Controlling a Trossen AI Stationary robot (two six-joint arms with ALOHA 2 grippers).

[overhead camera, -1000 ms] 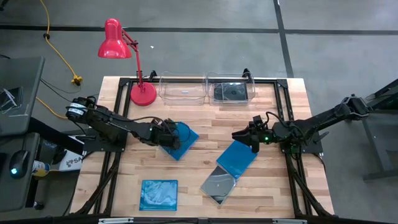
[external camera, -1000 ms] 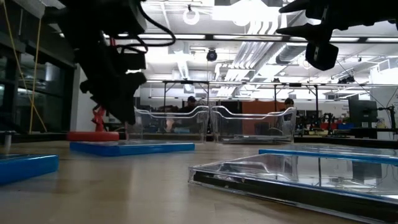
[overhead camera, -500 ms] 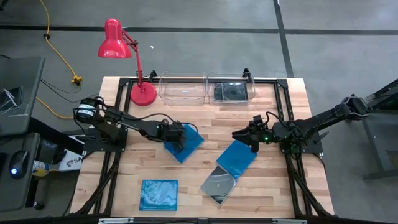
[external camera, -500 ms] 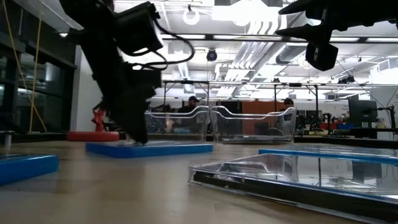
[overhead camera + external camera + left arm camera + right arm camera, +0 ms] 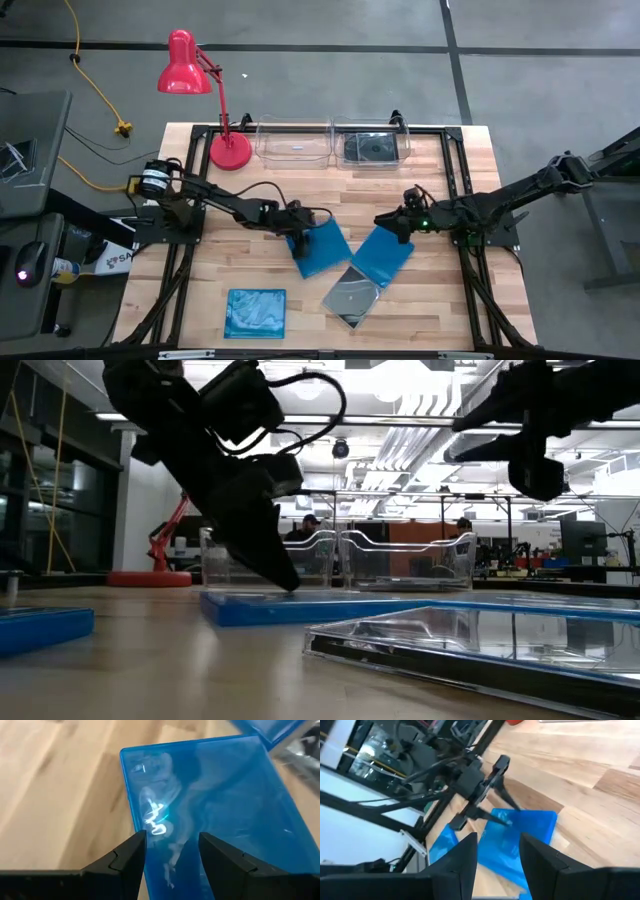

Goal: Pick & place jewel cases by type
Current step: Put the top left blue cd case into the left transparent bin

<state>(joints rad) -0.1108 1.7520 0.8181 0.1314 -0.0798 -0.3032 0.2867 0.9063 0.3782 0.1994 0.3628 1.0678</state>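
Observation:
A blue jewel case lies flat at the table's middle, with my left gripper open on it, reaching in from the left. Just to its right lies a second blue jewel case. My right gripper hangs open above that case's far end, with nothing between its fingers. A smoky clear jewel case lies nearer the front edge, one corner by the second blue case. A third blue jewel case lies at the front left. A dark jewel case rests in the right bin. My left gripper has its fingertips down on the blue case's top face, close to its left edge. The fingers stand apart and slant down from the table's left. The case lies flat on the table under them.
Two clear bins stand side by side at the far edge. A red desk lamp stands at the far left. Bare wood shows at the table's left and far right. People show in the room behind, in the low view.
My left gripper has gone toward the table's right and near edges, sinking and tipping its fingers downward. The blue case under it has slid flat along the table the same way and turned a little, ending close beside the second blue case.

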